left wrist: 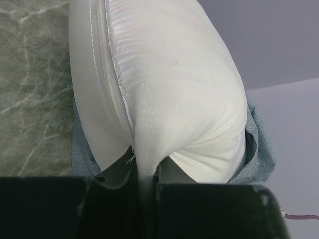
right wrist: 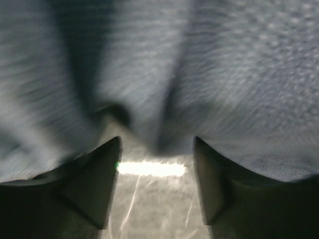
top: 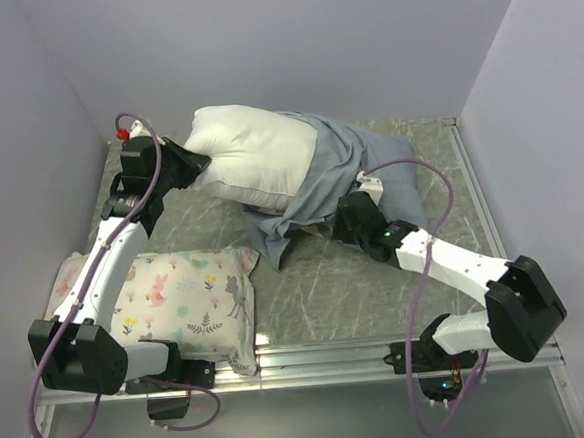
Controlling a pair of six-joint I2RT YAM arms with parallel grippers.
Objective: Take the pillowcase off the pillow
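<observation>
The plain white pillow point(top: 253, 160) is held up by its left end over the back of the table, its left half bare. The blue-grey pillowcase point(top: 334, 171) is bunched over its right half and spills onto the table. My left gripper point(top: 196, 164) is shut on the pillow's left end; in the left wrist view the white fabric point(left wrist: 164, 84) is pinched between the jaws of my left gripper point(left wrist: 144, 172). My right gripper point(top: 340, 219) is open at the pillowcase's lower edge. In the right wrist view the blurred blue fabric point(right wrist: 209, 74) hangs just beyond the spread fingertips of my right gripper point(right wrist: 155, 147).
A white pillow printed with flowers and animals point(top: 177, 297) lies at the front left beside the left arm. Grey walls close in the left, back and right. A metal rail point(top: 312, 358) runs along the near edge. The tabletop is marbled grey-green point(top: 327, 287).
</observation>
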